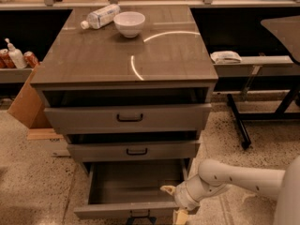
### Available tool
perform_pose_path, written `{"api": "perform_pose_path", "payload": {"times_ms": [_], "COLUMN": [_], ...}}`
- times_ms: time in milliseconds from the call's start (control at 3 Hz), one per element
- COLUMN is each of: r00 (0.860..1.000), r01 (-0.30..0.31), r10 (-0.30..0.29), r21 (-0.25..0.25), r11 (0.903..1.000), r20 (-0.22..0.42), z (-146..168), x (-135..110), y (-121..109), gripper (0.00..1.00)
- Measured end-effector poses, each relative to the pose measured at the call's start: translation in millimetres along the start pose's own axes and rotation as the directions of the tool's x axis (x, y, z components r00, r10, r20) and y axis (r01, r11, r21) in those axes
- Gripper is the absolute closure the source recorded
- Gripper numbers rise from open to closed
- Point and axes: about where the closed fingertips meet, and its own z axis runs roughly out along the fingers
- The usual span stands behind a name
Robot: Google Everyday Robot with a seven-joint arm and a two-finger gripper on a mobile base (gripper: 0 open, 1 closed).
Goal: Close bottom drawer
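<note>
- The grey-brown wood-look cabinet [126, 60] with three drawers stands in the middle of the view on a speckled floor [37, 172].
- The bottom drawer [122, 211], the cabinet's lowest and narrowest, is pulled well out. Its deep box is open to view, and its small black bar handle [140, 213] is at the middle of the front panel.
- The robot's white jointed arm [239, 182] reaches in from the cabinet's right, low beside the open drawer.
- The gripper [173, 203] sits at the right front corner of the bottom drawer. Its two pale yellow fingertips [167, 189] are spread apart and grip nothing. One lies over the inside of the box and the other hangs at the right end of the front panel.
- The mid-width drawer [133, 150] and the widest drawer [129, 117] sit above it, each with a dark gap over its front.
- On the cabinet's top, towards the back, a white round bowl [130, 22] stands just beside a clear plastic bottle [101, 17] lying on its side.
- A brown cardboard box [26, 102] leans at the cabinet's left side.
</note>
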Motion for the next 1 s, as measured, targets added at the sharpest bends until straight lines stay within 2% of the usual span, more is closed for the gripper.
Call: {"api": "perform_pose_path", "payload": {"times_ms": [333, 667, 1000], "r00": [0.999, 0.999, 0.997], "r01": [0.009, -0.035, -0.078], "r10": [-0.007, 0.035, 0.077], "r21": [-0.057, -0.077, -0.074], "r11": [0.9983, 0.9964, 0.9942], "r20": [0.035, -0.001, -0.015], "z": [24.5, 53.9, 70.8], "x": [27.3, 80.9, 137.5], "y": [-18.0, -46.6, -66.8], "gripper": [0.00, 0.19, 0.41]}}
